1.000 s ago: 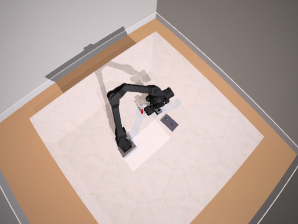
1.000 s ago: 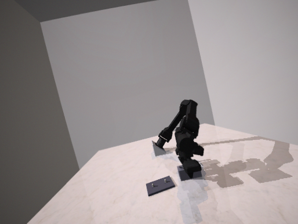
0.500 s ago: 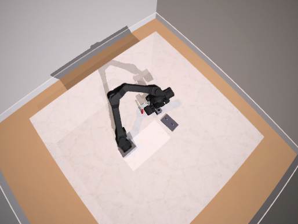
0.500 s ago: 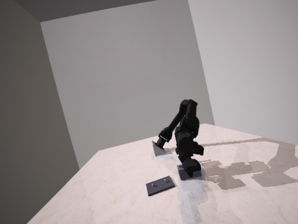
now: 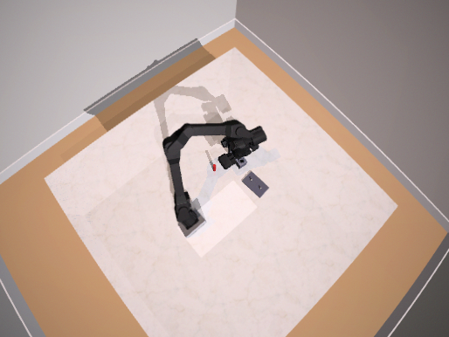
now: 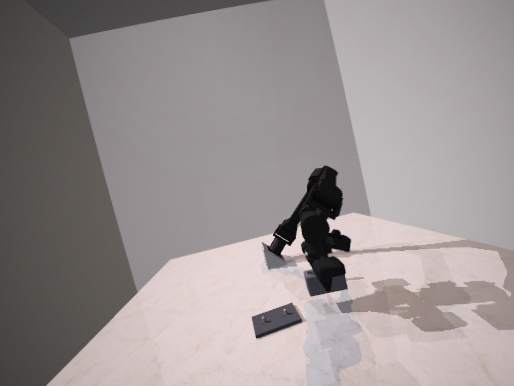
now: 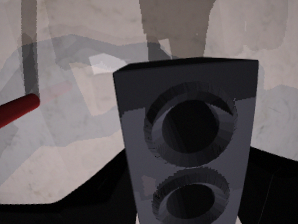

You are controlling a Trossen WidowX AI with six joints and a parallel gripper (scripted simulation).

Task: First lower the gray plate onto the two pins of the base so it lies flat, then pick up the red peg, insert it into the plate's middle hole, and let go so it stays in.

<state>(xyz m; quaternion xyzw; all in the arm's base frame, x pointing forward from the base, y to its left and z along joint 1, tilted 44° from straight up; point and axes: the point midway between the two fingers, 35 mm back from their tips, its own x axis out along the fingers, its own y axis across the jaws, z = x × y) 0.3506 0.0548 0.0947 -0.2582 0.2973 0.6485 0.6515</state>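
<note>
My gripper (image 5: 239, 158) (image 6: 327, 283) (image 7: 172, 144) is shut on the gray plate (image 5: 243, 165) (image 6: 316, 287) (image 7: 134, 135), with a black finger against each side. The plate is held a little above the table; two of its round holes show in the wrist view, and its near end is cut off. The dark base (image 5: 255, 183) (image 6: 275, 326) lies flat beside it, with its two pins upright and bare. The red peg (image 5: 214, 167) (image 7: 17, 110) stands upright on the other side of the gripper; in the exterior view it is hidden.
The arm's mount (image 5: 193, 228) (image 6: 274, 259) stands on the marble-patterned table (image 5: 279, 262) (image 6: 165, 320). A bright rectangle (image 5: 223, 218) lies on the table between the mount and the base. Shadows and reflections of the arm cross the table around the peg.
</note>
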